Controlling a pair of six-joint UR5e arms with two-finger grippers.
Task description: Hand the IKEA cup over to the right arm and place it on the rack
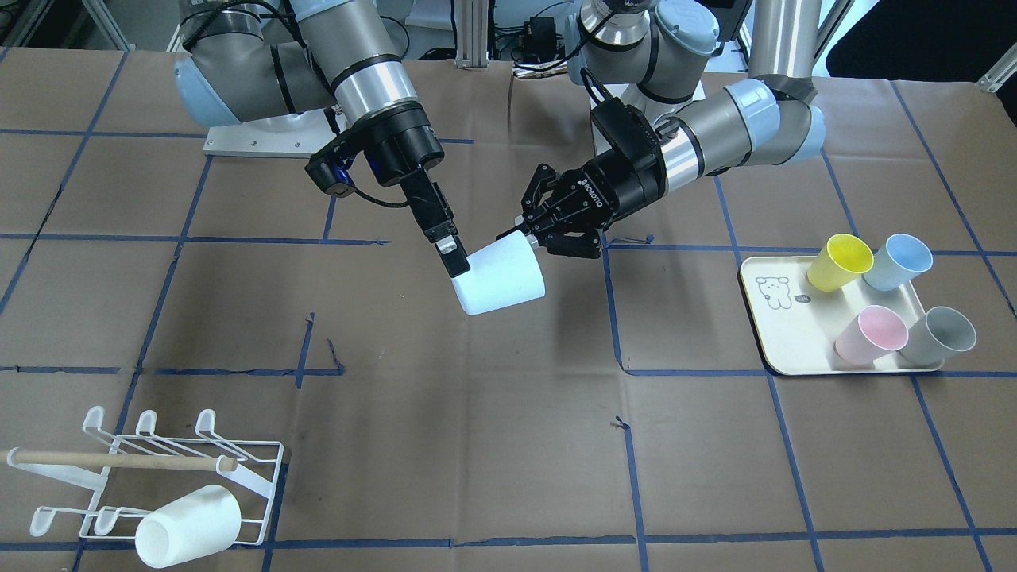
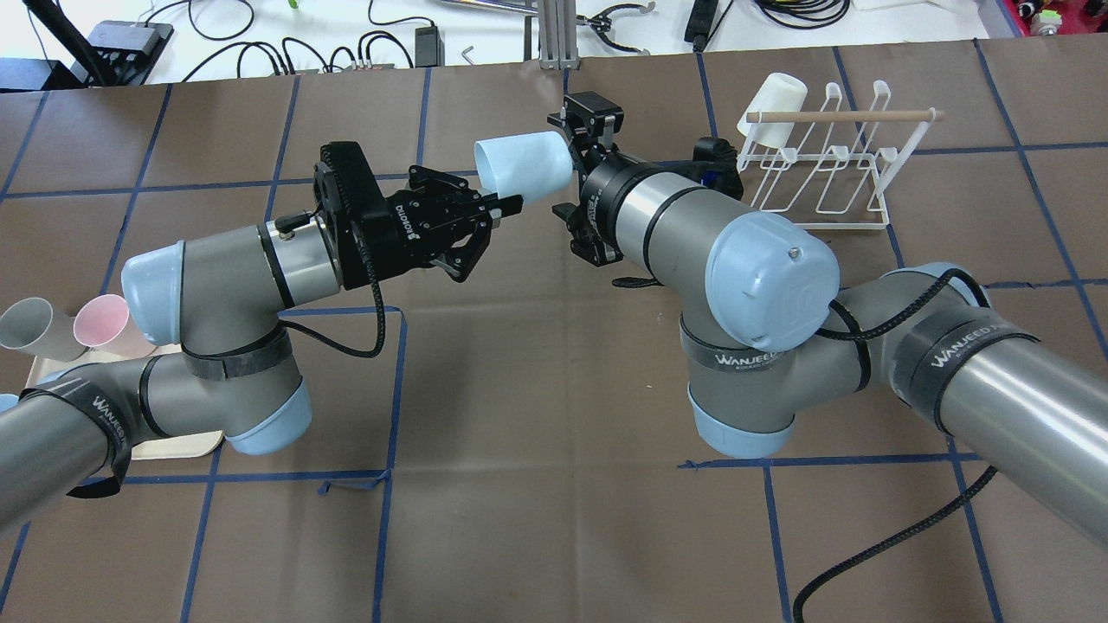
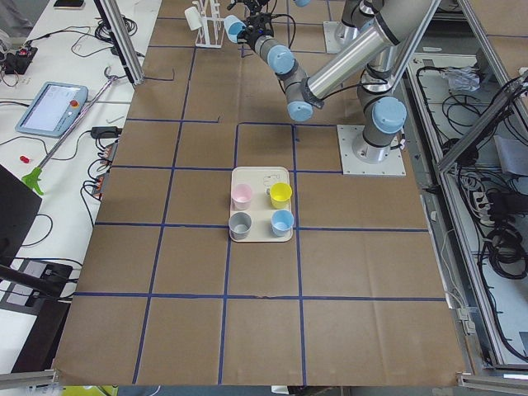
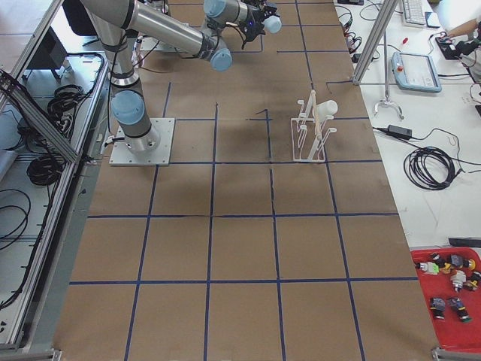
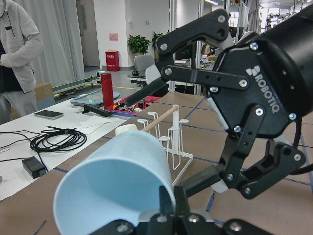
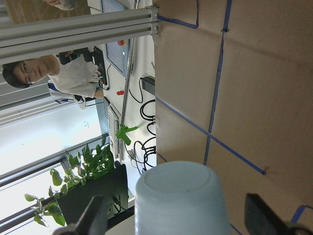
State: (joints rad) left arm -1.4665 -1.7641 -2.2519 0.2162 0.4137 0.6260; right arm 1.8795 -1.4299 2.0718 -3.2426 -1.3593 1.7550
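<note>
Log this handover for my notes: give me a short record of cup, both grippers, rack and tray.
cup: pale blue, airborne, on its side
left gripper: shut on the cup's rim
right gripper: open, fingers either side of cup's base
rack: holds one white cup
tray: yellow cup, blue cup, pink cup, grey cup

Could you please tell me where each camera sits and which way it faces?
Front view: across the table, facing the robot, looking steeply down; both arms show.
Overhead: behind the robot's shoulders, looking forward and down; both arms.
Left side: table's left end, looking along it; left arm nearest.
Right side: opposite end; right arm nearest.
Left wrist: faces the rack past the cup; own fingertips below.
Right wrist: faces the cup's base; own fingers either side.
Both wrists share the cup.
</note>
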